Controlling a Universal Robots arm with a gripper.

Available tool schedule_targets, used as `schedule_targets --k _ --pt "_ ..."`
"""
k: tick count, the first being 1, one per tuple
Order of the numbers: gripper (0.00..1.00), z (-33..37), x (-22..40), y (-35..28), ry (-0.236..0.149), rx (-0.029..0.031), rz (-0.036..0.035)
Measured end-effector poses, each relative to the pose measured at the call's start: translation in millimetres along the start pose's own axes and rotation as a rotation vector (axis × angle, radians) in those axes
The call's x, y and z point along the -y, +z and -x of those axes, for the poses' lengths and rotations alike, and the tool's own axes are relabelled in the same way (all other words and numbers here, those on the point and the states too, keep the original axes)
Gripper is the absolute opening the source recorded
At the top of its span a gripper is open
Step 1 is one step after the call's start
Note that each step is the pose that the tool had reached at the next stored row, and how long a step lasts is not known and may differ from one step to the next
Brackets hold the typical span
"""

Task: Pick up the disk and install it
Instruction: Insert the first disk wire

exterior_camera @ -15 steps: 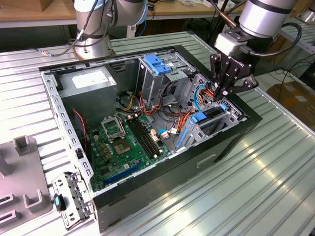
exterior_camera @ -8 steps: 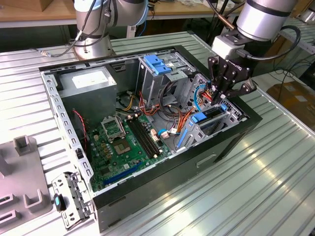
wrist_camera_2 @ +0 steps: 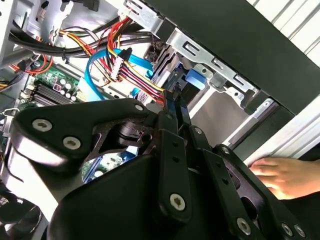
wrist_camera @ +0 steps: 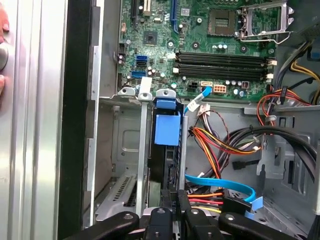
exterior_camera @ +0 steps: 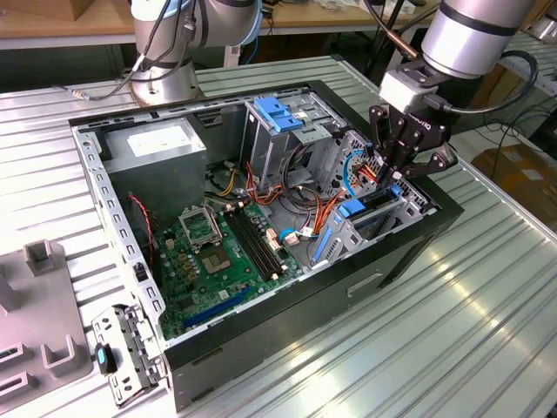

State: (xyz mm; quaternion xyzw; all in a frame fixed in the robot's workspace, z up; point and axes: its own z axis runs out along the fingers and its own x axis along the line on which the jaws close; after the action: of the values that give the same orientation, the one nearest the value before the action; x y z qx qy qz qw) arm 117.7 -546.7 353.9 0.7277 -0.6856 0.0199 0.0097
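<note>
The disk [wrist_camera: 166, 150] stands on edge inside the metal drive cage [exterior_camera: 383, 218] at the open computer case's side on the exterior view's right. I see its dark narrow edge and a blue plastic rail end [wrist_camera: 166, 129], which the second wrist view also shows as a blue tab [wrist_camera_2: 194, 81]. My gripper [exterior_camera: 393, 181] hangs right over that bay. Its two black fingers [wrist_camera_2: 172, 107] are drawn close together, pinched at the disk's blue end. In the first wrist view the gripper [wrist_camera: 177, 197] sits at the disk's near end.
Red, yellow and blue cables [wrist_camera: 220, 142] lie close beside the bay. The motherboard [exterior_camera: 218, 252], a grey power-supply box [exterior_camera: 161, 144] and a blue latch on a second cage [exterior_camera: 280, 113] fill the case. A person's hand [wrist_camera_2: 280, 175] rests on the table outside the case wall.
</note>
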Motion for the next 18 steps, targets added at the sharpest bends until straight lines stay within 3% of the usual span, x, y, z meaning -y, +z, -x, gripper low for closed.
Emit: schedule_targets --k 5,18 --pt "0.16 0.0 0.1 2.2 0.035 -0.0005 0.0060" --pt "0.16 -1.3 0.5 7.4 0.035 -0.0005 0.0073"
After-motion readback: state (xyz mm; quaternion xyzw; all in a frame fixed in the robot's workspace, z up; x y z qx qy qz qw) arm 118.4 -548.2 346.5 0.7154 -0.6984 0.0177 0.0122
